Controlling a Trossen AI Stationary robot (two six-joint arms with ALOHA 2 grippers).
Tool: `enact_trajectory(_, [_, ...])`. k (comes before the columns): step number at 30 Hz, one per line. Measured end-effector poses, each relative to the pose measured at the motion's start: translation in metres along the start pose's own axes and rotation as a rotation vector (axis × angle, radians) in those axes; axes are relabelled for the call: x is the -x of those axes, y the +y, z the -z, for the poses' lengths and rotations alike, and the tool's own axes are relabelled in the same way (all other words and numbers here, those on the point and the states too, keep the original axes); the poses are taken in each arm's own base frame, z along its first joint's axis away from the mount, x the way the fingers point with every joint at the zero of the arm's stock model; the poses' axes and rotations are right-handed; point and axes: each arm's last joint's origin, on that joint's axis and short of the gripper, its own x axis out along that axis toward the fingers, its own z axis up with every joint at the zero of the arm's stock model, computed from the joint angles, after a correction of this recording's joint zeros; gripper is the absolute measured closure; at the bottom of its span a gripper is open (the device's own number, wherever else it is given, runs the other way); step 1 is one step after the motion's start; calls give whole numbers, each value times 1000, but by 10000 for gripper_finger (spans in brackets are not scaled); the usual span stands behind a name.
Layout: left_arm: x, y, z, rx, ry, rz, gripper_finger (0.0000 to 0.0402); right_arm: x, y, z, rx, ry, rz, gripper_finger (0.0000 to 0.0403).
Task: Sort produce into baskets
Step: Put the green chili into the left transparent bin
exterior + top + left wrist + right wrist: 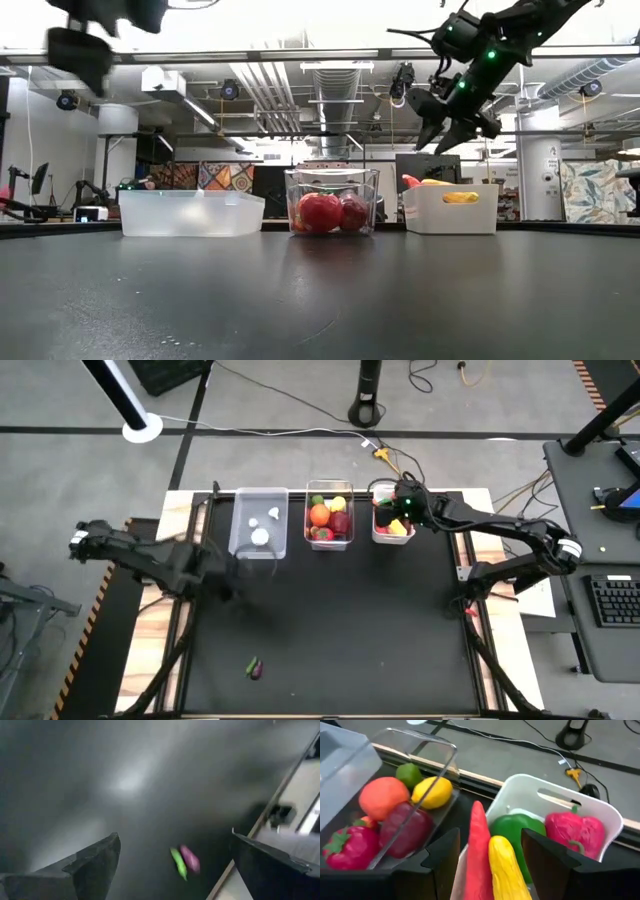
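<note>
Three baskets stand in a row at the table's far side: a clear one (258,520) with white pieces, a clear one (330,515) with orange, lemon, lime and red fruits (385,820), and a white one (392,525) with a carrot (479,855), corn (507,867), a green pepper (517,830) and a pink-red piece (575,832). My right gripper (388,500) hangs open and empty above the white basket (560,800). My left gripper (228,578) is open and empty, raised over the table's left middle. A purple and green piece (256,668) lies on the mat near the front edge; it also shows in the left wrist view (185,861).
The black mat (350,620) is bare between the baskets and the purple piece. Wooden table edges (150,630) flank the mat. Cables (385,455) lie on the floor beyond the far edge. A desk with a keyboard (610,600) stands at the right.
</note>
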Motion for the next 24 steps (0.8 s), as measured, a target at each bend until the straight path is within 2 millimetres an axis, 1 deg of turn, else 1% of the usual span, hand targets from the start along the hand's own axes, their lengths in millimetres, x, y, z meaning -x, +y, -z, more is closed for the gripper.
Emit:
enact_trajectory(6, [-27,-27,49,31,139,-75,47,3,3,-6,41,-6,-37,200])
enact_trajectory(11, [-56,-41,77,48,198,-183,47,3,4,-6,64,0,-53,200])
enact_trajectory(14, [-77,-48,84,58,223,-217,47,3,4,-6,84,3,-62,200])
enact_trajectory(18, [-102,-56,87,51,254,-226,47,3,4,-6,99,11,-83,200])
enact_trajectory(20, [-112,-57,88,48,258,-243,47,3,5,-6,101,14,-89,200])
enact_trajectory(24, [-127,-56,90,50,273,-294,47,3,5,-6,103,15,-92,200])
